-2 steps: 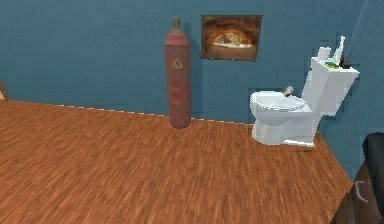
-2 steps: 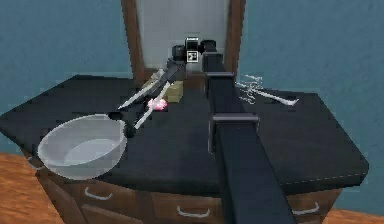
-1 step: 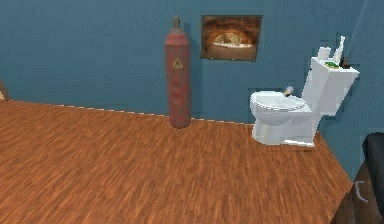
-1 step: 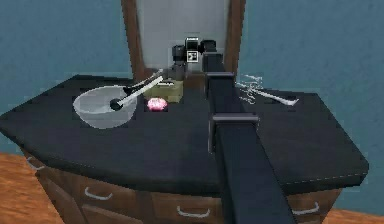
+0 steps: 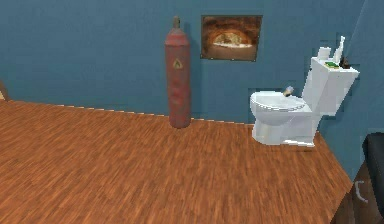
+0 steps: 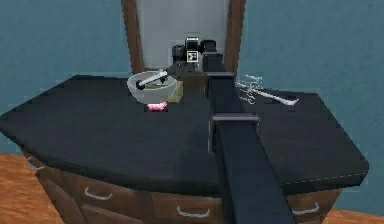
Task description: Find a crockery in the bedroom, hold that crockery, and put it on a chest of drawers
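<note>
On the black top of the chest of drawers [image 6: 90, 125], a pale bowl [image 6: 143, 93] is sitting toward the back edge, with a small pink object [image 6: 156, 106] lying just in front of it. The dark arm [image 6: 240, 150] is stretching across that top, and the gripper [image 6: 165, 72] is showing at the bowl; whether it is holding anything cannot be told. A wire item [image 6: 255, 92] is lying on the arm's other side. Ahead, a toilet [image 5: 285, 115] and a red cylinder [image 5: 178, 75] are standing against a blue wall [image 5: 80, 50].

Home bathroom: white toilet [image 5: 290, 108], dark vanity counter [image 6: 80, 125], mirror [image 6: 165, 20]
</note>
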Tool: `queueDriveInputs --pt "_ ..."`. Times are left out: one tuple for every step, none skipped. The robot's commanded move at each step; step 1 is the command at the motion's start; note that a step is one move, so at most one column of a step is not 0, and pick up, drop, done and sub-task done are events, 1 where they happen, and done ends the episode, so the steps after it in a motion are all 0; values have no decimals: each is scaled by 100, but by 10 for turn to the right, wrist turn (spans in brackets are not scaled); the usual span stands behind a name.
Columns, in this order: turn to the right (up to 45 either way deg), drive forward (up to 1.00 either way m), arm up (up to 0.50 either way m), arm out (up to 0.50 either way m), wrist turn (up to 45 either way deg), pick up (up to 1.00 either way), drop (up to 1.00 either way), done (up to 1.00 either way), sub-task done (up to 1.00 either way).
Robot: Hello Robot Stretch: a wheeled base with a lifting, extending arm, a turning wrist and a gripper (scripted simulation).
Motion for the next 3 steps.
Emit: queueDriveInputs --pt "0 0 0 0 450 0 0 0 0" --pt "0 0 0 0 450 0 0 0 0" --pt "0 0 0 0 0 0 100 0 0"
